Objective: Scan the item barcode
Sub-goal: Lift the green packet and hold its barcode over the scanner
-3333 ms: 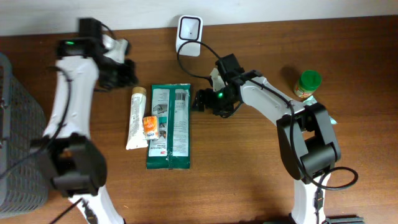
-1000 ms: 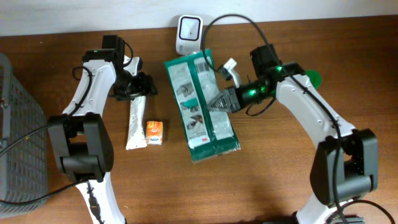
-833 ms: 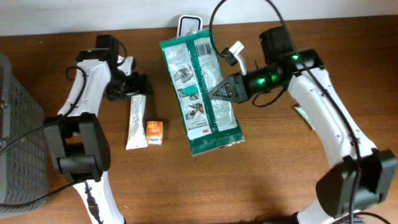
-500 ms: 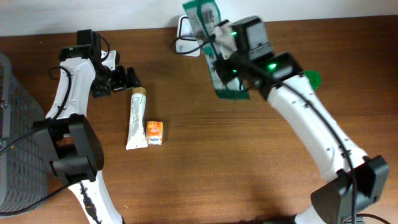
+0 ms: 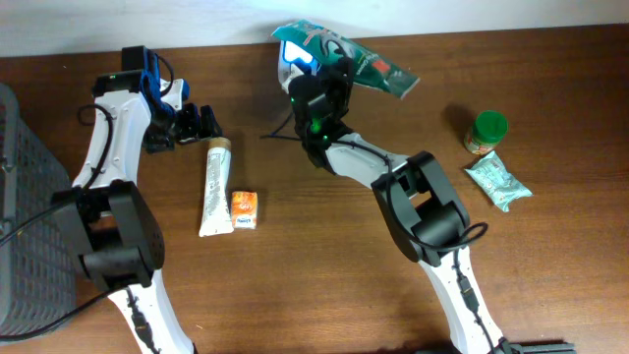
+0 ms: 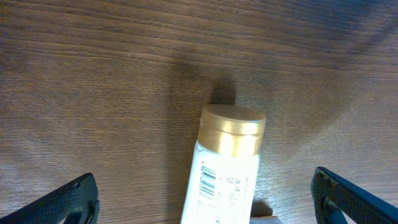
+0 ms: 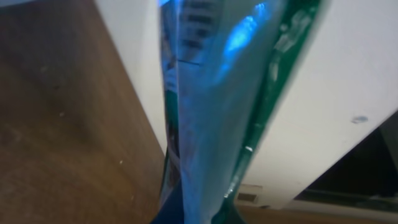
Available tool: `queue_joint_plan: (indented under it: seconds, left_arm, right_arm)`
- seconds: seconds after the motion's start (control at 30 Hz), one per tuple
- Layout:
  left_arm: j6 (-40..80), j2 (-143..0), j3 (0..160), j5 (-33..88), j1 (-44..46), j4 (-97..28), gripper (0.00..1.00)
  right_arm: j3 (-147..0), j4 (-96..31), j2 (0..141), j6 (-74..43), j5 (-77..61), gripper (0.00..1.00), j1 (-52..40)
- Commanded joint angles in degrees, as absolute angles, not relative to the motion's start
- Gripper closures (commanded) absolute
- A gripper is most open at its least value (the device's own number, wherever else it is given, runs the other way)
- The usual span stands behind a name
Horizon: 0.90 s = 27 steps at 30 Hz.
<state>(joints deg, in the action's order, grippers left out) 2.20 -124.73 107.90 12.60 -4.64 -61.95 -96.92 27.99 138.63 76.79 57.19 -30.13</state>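
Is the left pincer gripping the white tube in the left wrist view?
No, the left pincer stands wide open, its fingers far apart on either side of the tube and clear of it.

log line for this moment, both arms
right gripper: shut on green packet, held aloft, blue-lit | left gripper: open by tube cap

White links (image 5: pixel 106 149), black joints (image 5: pixel 118 248), black cables (image 5: pixel 34 221), green LED (image 5: pixel 316 126), black left pincer (image 5: pixel 200 122).

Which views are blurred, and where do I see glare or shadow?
Right wrist: green package runs down the middle of the frame, out of focus, blue glow on its film. Overhead: sharp, same blue light at the package's left end. Left wrist: sharp, gold-capped tube casts a soft shadow beyond its cap.
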Motion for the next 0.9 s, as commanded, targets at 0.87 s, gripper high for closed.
queue_joint_plan:
  seconds: [0.87]
  left_arm:
    - [1.52, -123.09, 108.9, 12.58, -4.8, -62.02, 0.01]
  right_arm:
    - [-97.45, 31.57, 127.35, 75.92, 61.08, 0.96, -31.14]
